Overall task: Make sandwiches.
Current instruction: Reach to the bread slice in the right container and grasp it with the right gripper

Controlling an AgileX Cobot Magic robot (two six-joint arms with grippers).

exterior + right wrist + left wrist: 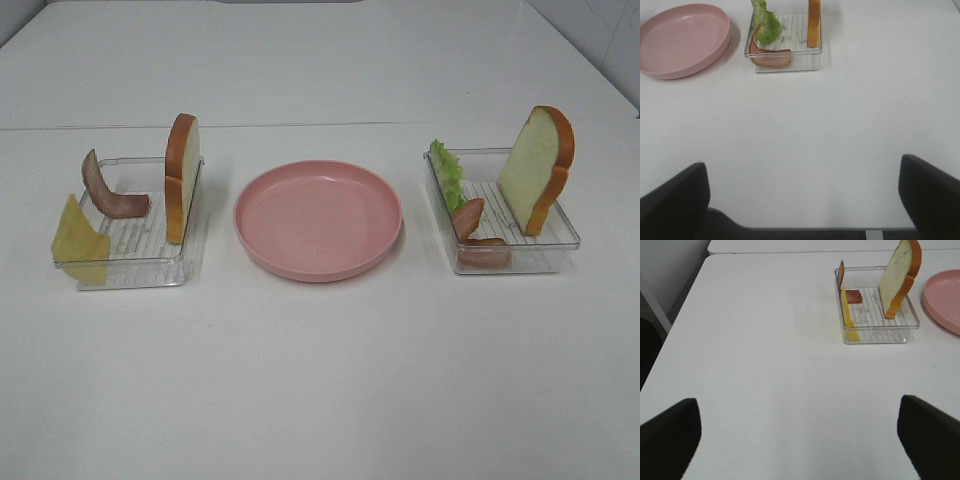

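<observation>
Left gripper [797, 415] wide; tan-crusted bread [896, 277] upright

High overview, low wrist views, all sharing plate [318, 220].

2 bread slices [182, 178] upright, likely 2 bacon strips [112, 195], cheese [80, 240], lettuce [448, 172], all unstacked

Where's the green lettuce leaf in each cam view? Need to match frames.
Exterior high: green toy lettuce leaf stands in the right-hand clear plastic tray, at the end nearest the pink round plate.
Left wrist: not in view.
Right wrist: leaf in the same tray, plate side.
Shared landmark: the pink plate, in all three views.
</observation>
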